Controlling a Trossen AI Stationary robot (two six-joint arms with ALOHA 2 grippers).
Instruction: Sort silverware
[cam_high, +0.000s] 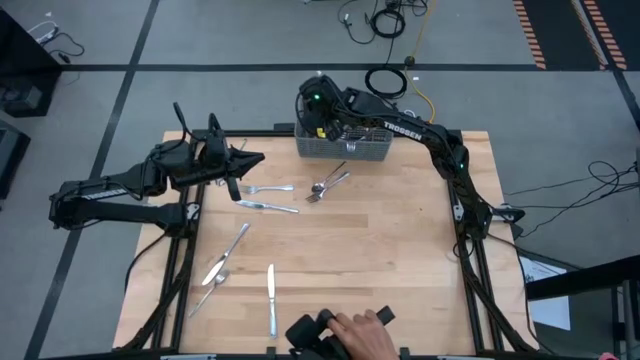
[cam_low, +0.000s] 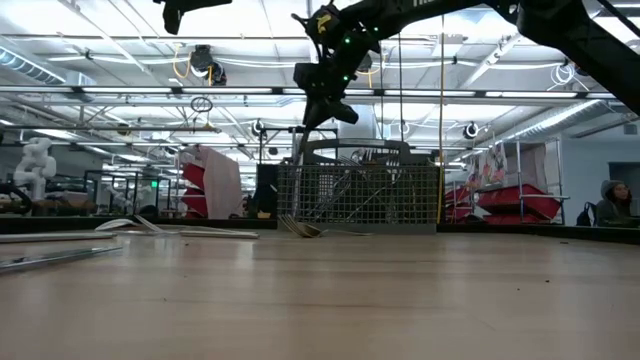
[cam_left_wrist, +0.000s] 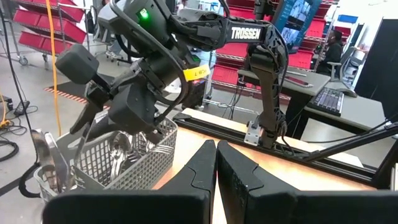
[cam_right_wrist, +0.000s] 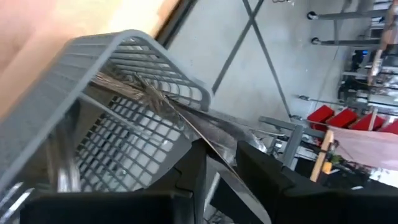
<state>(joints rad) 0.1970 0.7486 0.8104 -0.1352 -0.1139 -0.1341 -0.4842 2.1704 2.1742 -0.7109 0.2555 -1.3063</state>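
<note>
High view. Right pincer (cam_high: 322, 128): poised over the left end of the wire basket (cam_high: 345, 147) at the table's (cam_high: 400, 260) far edge, fingers pointing down into it. Right wrist view: its two dark fingers (cam_right_wrist: 189, 171) stand narrowly apart with a slim silver knife (cam_right_wrist: 208, 142) running between them; handles of other pieces lean against the basket wall (cam_right_wrist: 93, 68) just ahead. Left pincer (cam_high: 238, 165): near the table's left side, held off the wood, fingers pressed together (cam_left_wrist: 214, 171), nothing in them.

Silverware (cam_high: 262, 198) on the table:
- two forks and a knife just beside the left pincer;
- a spoon and fork (cam_high: 327, 184) just below the basket, between the pincers;
- several pieces (cam_high: 240, 270) nearer the front edge, well apart from both.

A person's hand (cam_high: 360, 330) rests at the front edge.
</note>
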